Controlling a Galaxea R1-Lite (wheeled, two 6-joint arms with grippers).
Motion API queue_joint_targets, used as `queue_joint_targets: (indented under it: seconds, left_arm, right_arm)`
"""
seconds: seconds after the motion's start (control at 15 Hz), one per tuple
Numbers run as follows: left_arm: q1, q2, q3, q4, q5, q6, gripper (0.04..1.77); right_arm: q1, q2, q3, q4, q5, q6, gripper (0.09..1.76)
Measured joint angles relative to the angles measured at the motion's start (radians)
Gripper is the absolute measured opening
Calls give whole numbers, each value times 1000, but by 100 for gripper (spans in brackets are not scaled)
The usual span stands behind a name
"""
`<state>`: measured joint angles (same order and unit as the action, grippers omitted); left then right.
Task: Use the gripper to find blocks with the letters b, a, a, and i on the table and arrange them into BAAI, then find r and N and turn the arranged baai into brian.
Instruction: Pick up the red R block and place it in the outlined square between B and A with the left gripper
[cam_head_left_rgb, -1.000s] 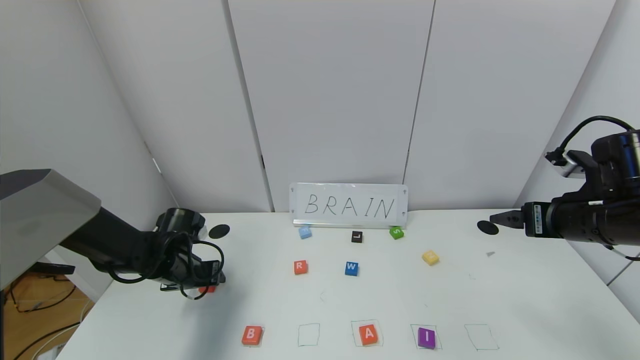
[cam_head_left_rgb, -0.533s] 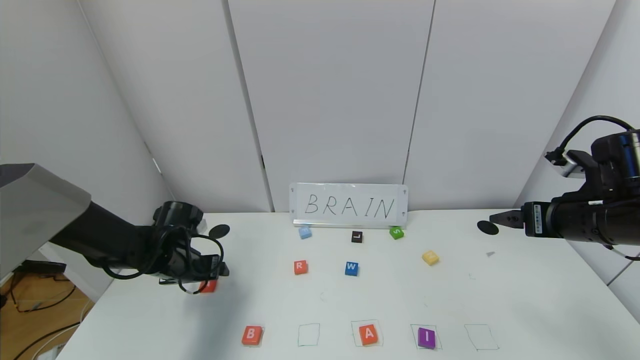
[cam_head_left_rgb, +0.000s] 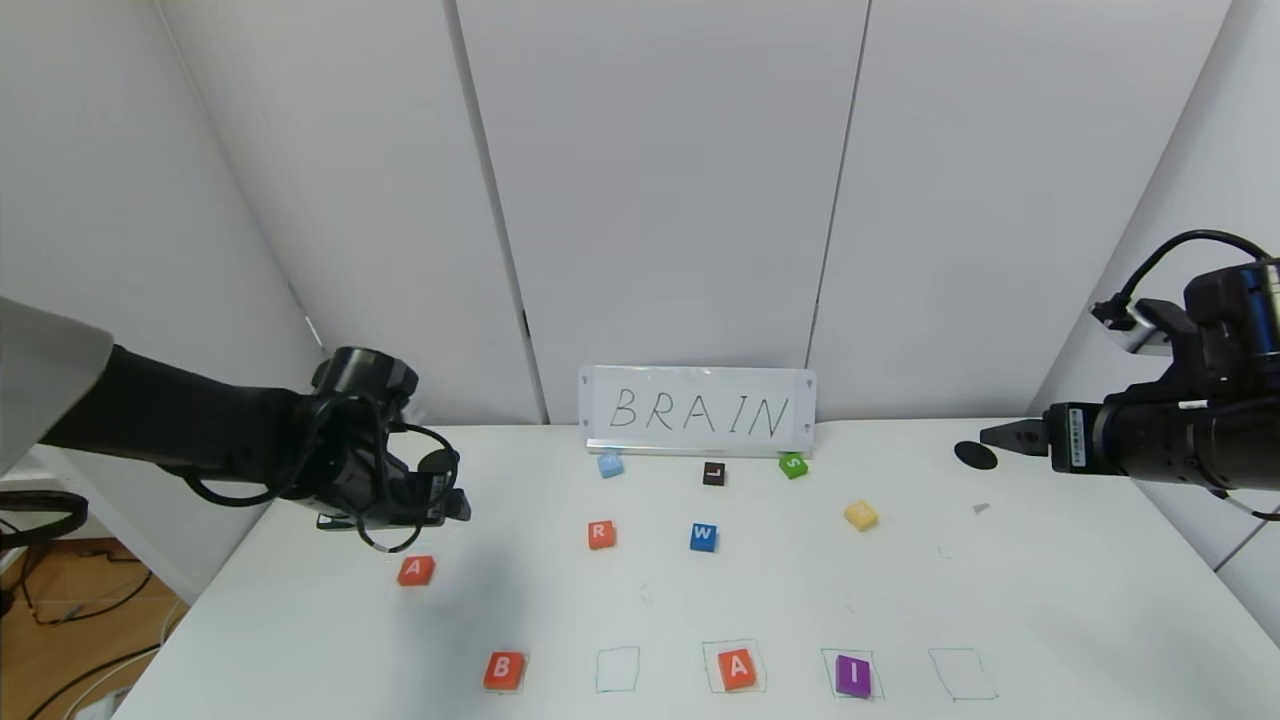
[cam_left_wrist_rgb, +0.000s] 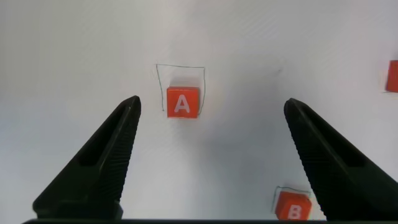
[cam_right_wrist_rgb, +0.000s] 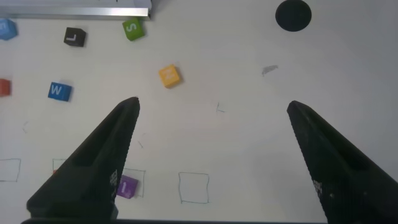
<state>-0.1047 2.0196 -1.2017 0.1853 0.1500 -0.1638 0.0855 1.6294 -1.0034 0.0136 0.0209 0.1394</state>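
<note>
- The table is a white top with pen-drawn squares in a row along its near edge and a black round hole at each far corner.
- A sign reading BRAIN stands at the far edge.
- The left gripper hovers over the left side of the table, its fingers spread wide and holding nothing.
- The right gripper hangs over the far right, beside the black hole; its fingers are also spread wide and empty.
- In the near row lie the orange B, an empty square, an orange A and the purple I.
- The second orange A lies alone on the left, near the left gripper.
- r sits mid-table, with a blue W block to its right.
- N, yellow, sits farther right.
</note>
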Motion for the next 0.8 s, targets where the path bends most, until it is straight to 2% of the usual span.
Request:
queue_joint_targets:
  seconds: [0.13, 0.4, 0.6, 0.8]
  left_arm:
    - [-59, -9, -84, 101, 30, -66, 166]
    - [-204, 3, -266, 263, 43, -200, 168]
    - [-278, 56, -364, 305, 47, -270, 169]
    - [-301, 136, -426, 307, 63, -309, 170]
  right_arm:
    - [0, 0, 0, 0, 0, 0, 171]
    - [0, -1, 1, 0, 0, 0, 171]
    - [0, -3, 2, 0, 0, 0, 171]
    - [-1, -2, 2, 0, 0, 0, 171]
